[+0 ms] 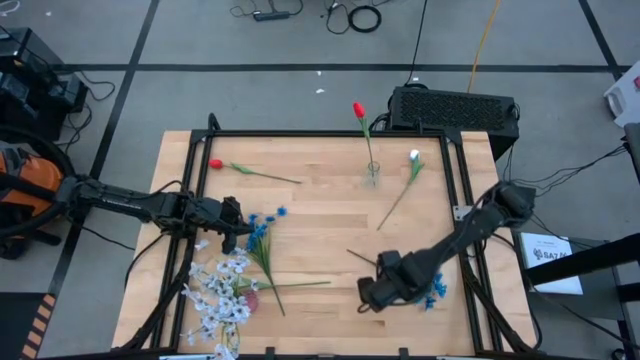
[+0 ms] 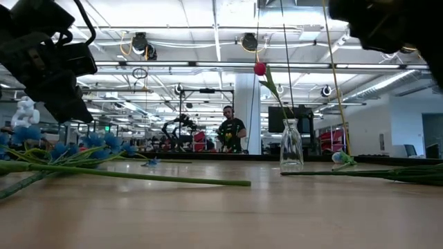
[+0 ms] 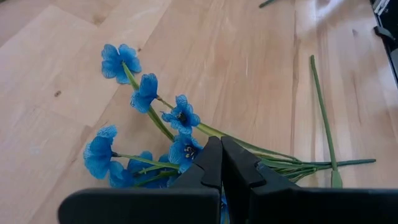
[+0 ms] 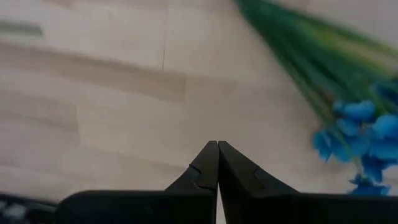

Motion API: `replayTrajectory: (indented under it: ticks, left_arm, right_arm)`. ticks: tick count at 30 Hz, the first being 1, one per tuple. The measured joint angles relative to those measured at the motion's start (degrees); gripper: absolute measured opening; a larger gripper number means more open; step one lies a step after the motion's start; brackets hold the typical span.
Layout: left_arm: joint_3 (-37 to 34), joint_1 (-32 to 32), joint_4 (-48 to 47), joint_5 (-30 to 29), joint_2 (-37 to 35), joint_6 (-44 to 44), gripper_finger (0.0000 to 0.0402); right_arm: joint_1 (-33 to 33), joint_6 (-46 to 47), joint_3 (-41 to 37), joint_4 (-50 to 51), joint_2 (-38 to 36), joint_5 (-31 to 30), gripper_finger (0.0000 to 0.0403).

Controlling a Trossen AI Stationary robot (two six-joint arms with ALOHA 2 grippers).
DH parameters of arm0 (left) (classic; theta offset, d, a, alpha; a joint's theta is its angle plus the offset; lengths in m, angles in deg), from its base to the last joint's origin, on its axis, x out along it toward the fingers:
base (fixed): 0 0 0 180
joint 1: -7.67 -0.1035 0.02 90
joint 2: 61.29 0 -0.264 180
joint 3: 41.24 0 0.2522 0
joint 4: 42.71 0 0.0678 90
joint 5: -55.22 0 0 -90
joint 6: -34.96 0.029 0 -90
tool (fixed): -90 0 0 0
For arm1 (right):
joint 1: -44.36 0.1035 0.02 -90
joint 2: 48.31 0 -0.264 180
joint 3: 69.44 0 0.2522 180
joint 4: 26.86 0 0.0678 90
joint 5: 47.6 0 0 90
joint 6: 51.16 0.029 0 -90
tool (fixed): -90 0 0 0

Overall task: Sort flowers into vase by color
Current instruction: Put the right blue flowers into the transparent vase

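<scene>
From my remote seat, nearest me on the wooden table point(image 1: 320, 215) lies a pale white-lavender bunch point(image 1: 220, 292) at the near left corner. Just beyond it I count one blue bunch point(image 1: 262, 230), its stems running toward the near edge. My left gripper point(image 3: 221, 163) hangs directly over those blue blooms, fingers pressed together with nothing between them. At the near right, my right gripper point(image 4: 217, 163) sits low over bare wood, fingers also closed on nothing, with a second blue bunch point(image 1: 436, 290) lying just beside it. That makes two blue bunches and one pale bunch.

Farther back, one white bud point(image 1: 414, 156) lies flat toward the right, its stem angled back toward the middle. One red bud point(image 1: 216, 164) lies flat at the far left. Between them, near the far edge, a single clear glass vase point(image 2: 291, 145) stands upright holding a second red bud point(image 2: 260, 68). So two red buds, one white.
</scene>
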Motion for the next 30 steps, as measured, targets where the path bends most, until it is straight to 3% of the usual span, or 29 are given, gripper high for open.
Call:
replayTrajectory:
  ticks: [10, 17, 20, 26, 30]
  left_arm:
    - [0.0, -0.01, 0.03, 0.0, -0.01, -0.3, 0.0004]
    - [0.0, -0.01, 0.09, 0.0, -0.01, -0.37, 0.0004]
    - [0.0, -0.01, 0.36, -0.02, 0.0, -0.44, 0.0004]
    - [-0.02, 0.0, 1.69, -2.19, 0.0, -3.44, 0.0004]
    - [-0.02, 0.0, 2.86, -2.56, -0.02, -4.71, 0.0004]
  right_arm:
    - [3.09, -7.3, -8.93, -2.82, 0.0, 10.69, 0.0]
    - [1.2, -16.95, -16.96, 2.91, -0.02, 11.39, 0.0]
    - [-0.93, -21.88, -18.95, 9.37, -0.02, 5.49, 0.0]
    - [-3.84, -32.15, -19.17, 12.47, -0.13, -16.88, 0.0]
    - [-5.37, -26.59, -18.46, 12.48, -0.44, -17.26, 0.0]
